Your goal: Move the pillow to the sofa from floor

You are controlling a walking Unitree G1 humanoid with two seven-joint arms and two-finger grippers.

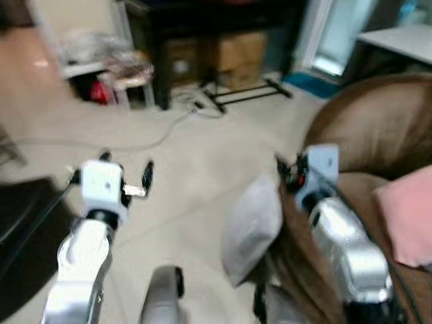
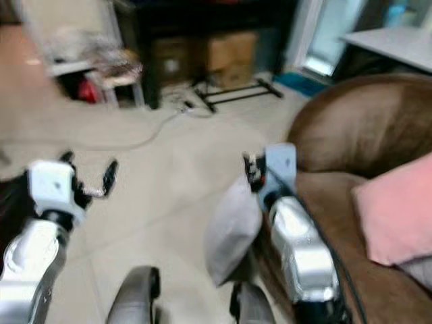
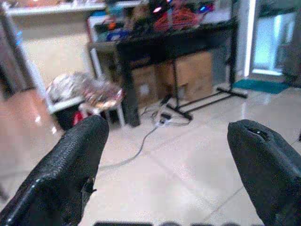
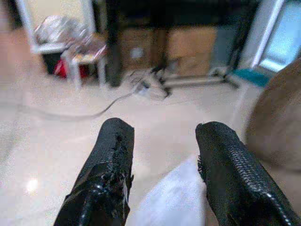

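The right tool (image 4: 162, 160) is spread, its fingers parted over the top edge of the pillow (image 1: 251, 226), which lies just below and ahead of it, not yet pinched. The pillow stands on the floor (image 1: 196, 162), leaning against the sofa (image 1: 378, 128) beside that tool. The left tool (image 1: 125, 177), also spread, hangs well apart to the pillow's left.
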